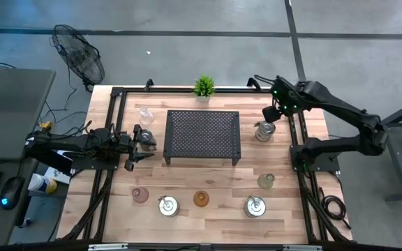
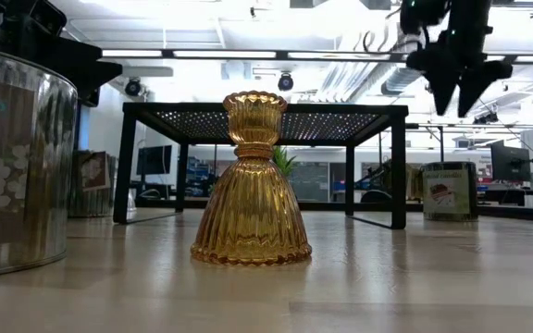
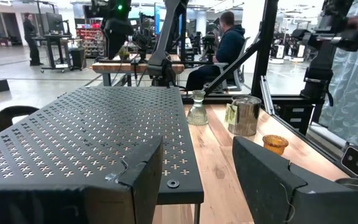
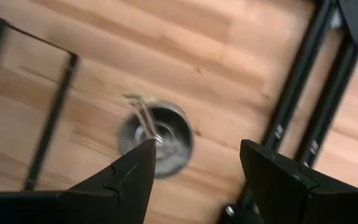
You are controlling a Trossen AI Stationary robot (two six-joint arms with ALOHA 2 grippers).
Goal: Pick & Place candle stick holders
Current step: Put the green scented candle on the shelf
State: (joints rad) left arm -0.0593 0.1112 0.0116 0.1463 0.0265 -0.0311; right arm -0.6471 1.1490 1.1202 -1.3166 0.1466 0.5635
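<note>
Several candle stick holders stand on the wooden table. A silver one [image 1: 263, 131] [image 4: 157, 146] rests on its base right of the black rack, and my right gripper [image 1: 271, 112] [image 4: 197, 165] [image 2: 459, 88] hangs open above it, pointing down, touching nothing. Along the near edge stand a pink one [image 1: 140, 195], a silver one [image 1: 167, 206], an amber one [image 1: 200, 199] [image 2: 252, 185], another silver one [image 1: 255, 206] and a greenish one [image 1: 266, 181]. A clear one [image 1: 146, 115] stands at the far left. My left gripper [image 1: 144, 144] [image 3: 207, 186] waits open and level, left of the rack.
The black perforated rack [image 1: 202, 136] [image 3: 92, 130] stands on legs mid-table. A small potted plant [image 1: 203, 86] sits at the far edge. Black frame rails [image 1: 297, 139] run along both table sides. A person [image 3: 229, 43] sits in the room beyond the table.
</note>
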